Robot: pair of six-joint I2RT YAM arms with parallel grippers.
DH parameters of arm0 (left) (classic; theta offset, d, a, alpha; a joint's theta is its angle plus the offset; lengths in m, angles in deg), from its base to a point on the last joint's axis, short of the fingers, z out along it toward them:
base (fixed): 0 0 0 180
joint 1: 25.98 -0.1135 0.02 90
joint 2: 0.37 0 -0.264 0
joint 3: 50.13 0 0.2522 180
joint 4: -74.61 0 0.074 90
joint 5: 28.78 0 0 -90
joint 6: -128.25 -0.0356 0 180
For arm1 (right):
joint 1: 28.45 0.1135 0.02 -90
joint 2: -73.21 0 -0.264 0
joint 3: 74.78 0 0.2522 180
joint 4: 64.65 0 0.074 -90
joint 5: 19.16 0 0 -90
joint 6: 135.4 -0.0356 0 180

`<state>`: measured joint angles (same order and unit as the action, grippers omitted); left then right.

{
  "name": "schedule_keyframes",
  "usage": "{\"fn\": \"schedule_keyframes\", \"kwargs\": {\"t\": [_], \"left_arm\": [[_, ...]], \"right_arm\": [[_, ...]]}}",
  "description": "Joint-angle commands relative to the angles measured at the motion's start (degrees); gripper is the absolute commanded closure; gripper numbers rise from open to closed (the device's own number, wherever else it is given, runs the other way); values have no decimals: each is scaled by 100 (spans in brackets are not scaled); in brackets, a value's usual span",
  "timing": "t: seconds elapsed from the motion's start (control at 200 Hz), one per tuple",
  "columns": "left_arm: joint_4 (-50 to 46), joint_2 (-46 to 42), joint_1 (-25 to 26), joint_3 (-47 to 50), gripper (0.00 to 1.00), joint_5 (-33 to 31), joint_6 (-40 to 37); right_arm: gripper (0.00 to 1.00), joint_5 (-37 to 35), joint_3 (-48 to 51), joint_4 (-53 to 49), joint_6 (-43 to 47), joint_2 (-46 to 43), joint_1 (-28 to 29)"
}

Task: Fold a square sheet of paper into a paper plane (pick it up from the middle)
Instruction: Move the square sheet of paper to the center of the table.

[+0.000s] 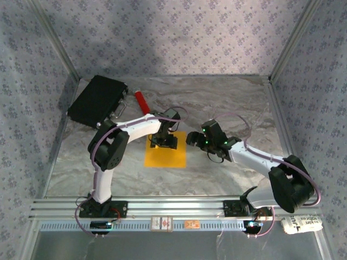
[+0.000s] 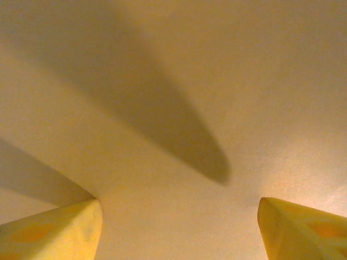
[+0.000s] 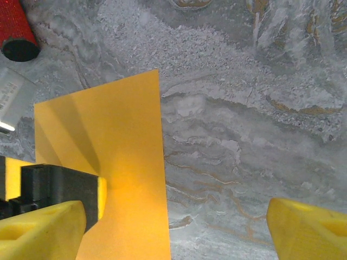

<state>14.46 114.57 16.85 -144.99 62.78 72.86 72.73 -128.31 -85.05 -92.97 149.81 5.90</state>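
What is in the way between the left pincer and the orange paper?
Nothing I can see. The left pincer hangs open right over the square sheet of paper, with just bare paper between its fingers.

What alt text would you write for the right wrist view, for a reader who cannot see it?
A square sheet of orange-yellow paper lies flat on a grey marbled table, with the left gripper low over its left part. The right gripper looks down with its jaws wide open, and the end of a red cylinder shows at the top left.
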Motion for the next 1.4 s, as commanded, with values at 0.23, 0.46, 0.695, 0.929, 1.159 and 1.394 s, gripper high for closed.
{"fn": "schedule_keyframes", "kwargs": {"t": [0.23,0.46,0.695,0.929,1.159,1.394], "left_arm": [[-163,-369,274,747,25,19,197],[27,-744,230,698,24,11,229],[65,-928,102,521,14,-350,329],[188,-1362,-74,722,0,-684,169],[717,-1825,-369,1339,0,-236,239],[675,-1542,-380,1256,5,-148,331]], "right_arm": [[11,-463,195,-550,85,-525,-43],[8,-881,-171,-1249,293,-615,-16],[1,-1520,-549,-1799,420,-618,192],[1,-1735,-546,-1826,84,-730,195],[1,-1448,-266,-1368,0,-892,101],[1,-1151,-284,-1288,60,-697,28]]}}
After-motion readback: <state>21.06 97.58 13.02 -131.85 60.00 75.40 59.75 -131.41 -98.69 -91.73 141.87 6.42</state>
